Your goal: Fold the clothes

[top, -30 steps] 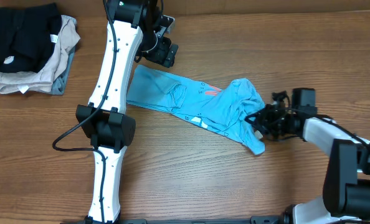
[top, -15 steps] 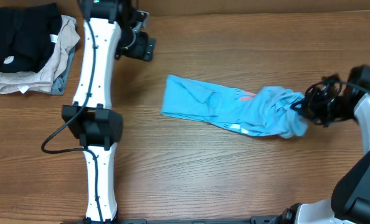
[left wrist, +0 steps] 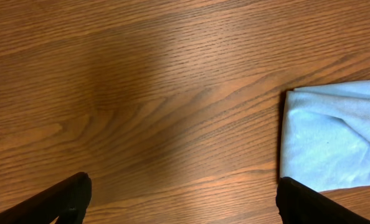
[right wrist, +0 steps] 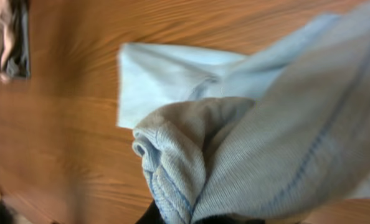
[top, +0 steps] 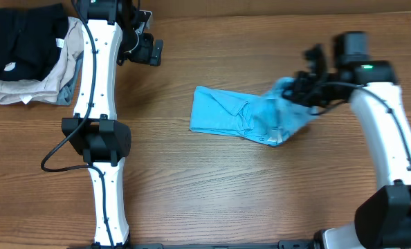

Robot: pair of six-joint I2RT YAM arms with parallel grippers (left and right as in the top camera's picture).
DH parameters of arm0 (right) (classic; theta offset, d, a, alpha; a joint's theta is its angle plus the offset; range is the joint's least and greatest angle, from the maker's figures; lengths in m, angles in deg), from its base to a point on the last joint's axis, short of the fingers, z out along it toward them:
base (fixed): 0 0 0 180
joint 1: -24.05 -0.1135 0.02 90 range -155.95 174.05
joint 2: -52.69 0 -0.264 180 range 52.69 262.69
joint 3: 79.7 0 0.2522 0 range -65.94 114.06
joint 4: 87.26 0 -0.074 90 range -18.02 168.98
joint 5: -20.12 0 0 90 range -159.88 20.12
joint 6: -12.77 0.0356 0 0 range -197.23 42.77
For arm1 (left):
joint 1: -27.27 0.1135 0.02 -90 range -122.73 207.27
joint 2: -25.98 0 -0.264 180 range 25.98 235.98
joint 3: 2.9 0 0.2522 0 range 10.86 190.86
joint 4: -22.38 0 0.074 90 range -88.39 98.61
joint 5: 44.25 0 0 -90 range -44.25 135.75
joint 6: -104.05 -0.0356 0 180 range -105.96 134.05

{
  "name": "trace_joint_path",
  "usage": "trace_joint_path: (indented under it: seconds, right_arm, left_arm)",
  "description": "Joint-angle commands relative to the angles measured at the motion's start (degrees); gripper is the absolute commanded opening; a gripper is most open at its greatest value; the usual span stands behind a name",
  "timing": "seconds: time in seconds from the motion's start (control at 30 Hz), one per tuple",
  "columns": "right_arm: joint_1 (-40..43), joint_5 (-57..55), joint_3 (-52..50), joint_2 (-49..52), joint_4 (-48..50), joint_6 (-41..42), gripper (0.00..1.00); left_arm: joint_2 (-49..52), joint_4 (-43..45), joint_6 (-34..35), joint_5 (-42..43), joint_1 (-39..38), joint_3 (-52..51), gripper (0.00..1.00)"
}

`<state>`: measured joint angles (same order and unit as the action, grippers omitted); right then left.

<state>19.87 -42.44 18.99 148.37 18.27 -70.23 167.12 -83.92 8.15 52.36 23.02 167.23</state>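
At ten o'clock the stacked garments (top: 32, 59) sit out of your way. Your left pincer (top: 147, 50) hangs at eleven o'clock, spread wide and empty, well apart from the sky-blue T-shirt (top: 233, 117). The shirt lies mid-desk, left half flat. Your right pincer (top: 308, 86) is clamped tight on the bunched right end, raised at two o'clock, likely to carry it over. The desk (top: 212, 200) is bare toward six o'clock.

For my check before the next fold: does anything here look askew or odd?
Yes: the blue T-shirt is not flat on the table; its right end is bunched up and lifted in the shut right pincer.
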Motion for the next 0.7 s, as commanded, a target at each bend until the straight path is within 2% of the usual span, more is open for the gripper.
trace_joint_path:
  seconds: [0.0,0.23,0.33,0.37,0.4,0.43,0.47,0.53,0.67]
  right_arm:
    - [-8.09,-2.8,0.92,1.64,4.0,5.95,0.07]
    - [-22.38,-2.99,0.92,10.01,19.63,13.2,0.07]
    - [-26.12,-2.99,0.92,13.79,23.37,15.3,0.12]
    - [-27.02,-2.97,0.92,14.8,23.98,15.58,0.24]
    - [-27.67,-2.73,0.92,15.5,24.33,15.56,0.47]
    - [-28.37,-2.27,0.92,15.98,24.5,15.5,0.57]
    - [-28.81,-1.86,0.92,16.04,24.48,15.26,0.71]
    - [-29.03,-1.88,1.46,15.54,23.58,15.13,0.88]
    - [-26.8,-3.78,5.88,12.48,17.05,15.17,0.97]
  left_arm:
    - [-0.39,0.28,0.79,-0.2,0.17,1.4,0.96]
    - [-0.22,0.72,0.81,-0.17,0.17,1.36,0.96]
    - [-0.2,0.81,0.79,-0.2,0.17,1.29,0.96]
    - [-0.13,0.87,0.79,-0.17,0.17,1.27,0.96]
    - [-0.13,0.92,0.79,-0.17,0.17,1.29,0.97]
    - [-0.13,0.98,0.79,-0.17,0.17,1.29,0.97]
    - [-0.13,1.07,0.79,-0.17,0.17,1.29,0.97]
    - [-0.13,1.27,0.79,-0.17,0.17,1.29,0.98]
    - [-0.13,1.29,0.79,0.46,0.17,1.27,0.99]
